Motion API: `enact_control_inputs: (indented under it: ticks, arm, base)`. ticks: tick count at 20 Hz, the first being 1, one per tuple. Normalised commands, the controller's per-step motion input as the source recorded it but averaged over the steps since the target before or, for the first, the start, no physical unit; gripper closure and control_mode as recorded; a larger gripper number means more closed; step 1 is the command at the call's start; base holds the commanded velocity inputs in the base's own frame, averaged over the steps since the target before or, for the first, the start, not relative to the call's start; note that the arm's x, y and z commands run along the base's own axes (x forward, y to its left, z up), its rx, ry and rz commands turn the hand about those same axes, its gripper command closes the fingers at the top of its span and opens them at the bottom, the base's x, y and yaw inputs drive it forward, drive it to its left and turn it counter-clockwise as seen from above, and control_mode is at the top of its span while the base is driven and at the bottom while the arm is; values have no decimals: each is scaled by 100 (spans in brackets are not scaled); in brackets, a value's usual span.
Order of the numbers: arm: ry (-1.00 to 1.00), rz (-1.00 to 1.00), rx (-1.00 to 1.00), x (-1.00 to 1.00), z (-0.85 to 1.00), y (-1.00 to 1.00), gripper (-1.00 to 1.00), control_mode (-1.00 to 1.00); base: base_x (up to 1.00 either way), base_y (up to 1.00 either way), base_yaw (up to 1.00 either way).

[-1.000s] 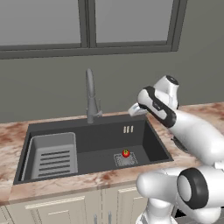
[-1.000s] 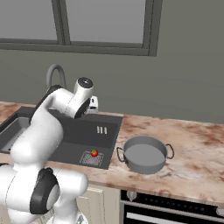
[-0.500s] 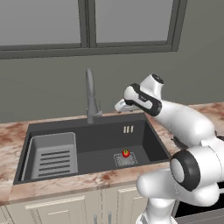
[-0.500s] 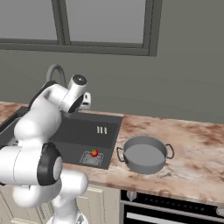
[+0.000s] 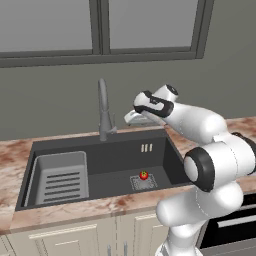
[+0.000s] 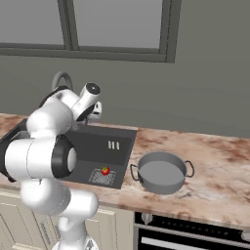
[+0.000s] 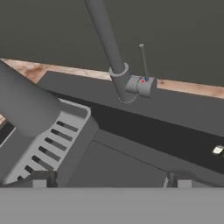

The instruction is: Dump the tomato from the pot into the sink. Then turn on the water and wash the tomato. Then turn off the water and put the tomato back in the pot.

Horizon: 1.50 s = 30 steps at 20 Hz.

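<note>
A: Since the tiny red tomato sits on the drain grate of the dark grey rectangular sink, below the end effector, what's next?

B: Faucet lever, I'd guess: straight ahead of the end effector, upright. Jaws wide, empty.

red tomato, dark grey sink, grey pot

My arm reaches forward and bends left at the wrist; my gripper hangs level above the sink's back edge, fingers spread wide, holding nothing.
</note>
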Motion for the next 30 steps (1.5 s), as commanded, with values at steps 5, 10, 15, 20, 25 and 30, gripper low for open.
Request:
enact_control_inputs:
  ticks: [5, 10, 15, 20, 25, 30]
  arm:
    - [-2, 1, 1, 24, -7, 23, -100, -100]
    - [-4, 0, 0, 22, -9, 10, -100, -100]
    - [-7, 0, 0, 22, -19, 3, -100, -100]
    - [-6, 0, 0, 20, -22, 5, -100, -100]
    - [-3, 0, 0, 27, -4, 4, -100, -100]
    - [0, 0, 0, 36, 0, 7, -100, -100]
  base:
    - [0, 0, 0]
    - [0, 0, 0]
    - [0, 0, 0]
    - [0, 0, 0]
    - [0, 0, 0]
    - [0, 0, 0]
